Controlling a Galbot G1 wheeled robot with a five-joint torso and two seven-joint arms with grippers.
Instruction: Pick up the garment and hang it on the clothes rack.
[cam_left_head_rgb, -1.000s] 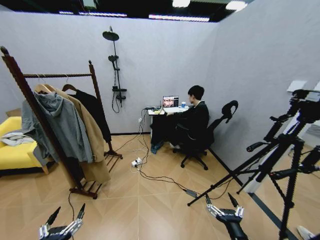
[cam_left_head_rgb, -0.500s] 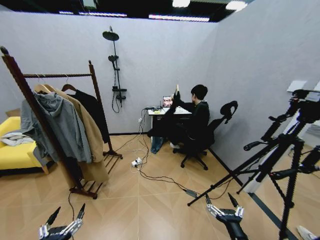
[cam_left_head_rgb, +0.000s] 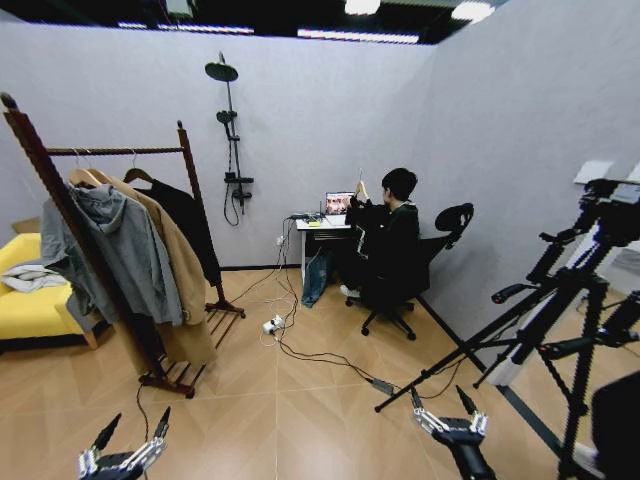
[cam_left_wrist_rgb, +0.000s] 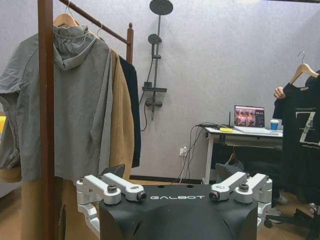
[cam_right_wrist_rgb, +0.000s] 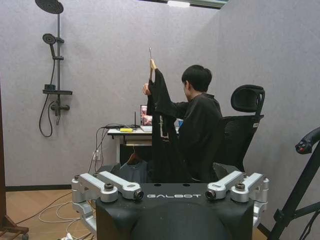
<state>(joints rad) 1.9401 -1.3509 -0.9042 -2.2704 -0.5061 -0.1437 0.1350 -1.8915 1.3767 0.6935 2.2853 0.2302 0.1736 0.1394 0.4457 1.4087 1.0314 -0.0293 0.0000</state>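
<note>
Right now the garment (cam_right_wrist_rgb: 161, 125) is far across the room, held up on its hanger (cam_left_wrist_rgb: 303, 70) by a seated person at the counter (cam_left_head_rgb: 325, 225). It hangs straight down, long and thin, with the hook on top. It lies ahead of the robot and a bit to the right, so the right hand (cam_left_head_rgb: 448, 413) looks like the nearer one. The left hand (cam_left_head_rgb: 128, 448) sits low on the other side. Both hands are spread wide and hold nothing. They hover low over the wood floor (cam_left_head_rgb: 300, 400), well apart from the shirt.

The rack (cam_left_head_rgb: 110, 240) stands to the left, near a yellow sofa (cam_left_head_rgb: 30, 300). A grey hoodie (cam_left_head_rgb: 120, 250), a tan coat (cam_left_head_rgb: 185, 270) and a black jacket (cam_left_head_rgb: 195, 225) already hang on its rod. I think the robot must first get close to the shirt, then carry it left to the rod.

Cables (cam_left_head_rgb: 300, 345) lie on the floor between robot and counter. A black tripod (cam_left_head_rgb: 560, 300) stands on the right. A shower stand (cam_left_head_rgb: 230, 130) is on the back wall.
</note>
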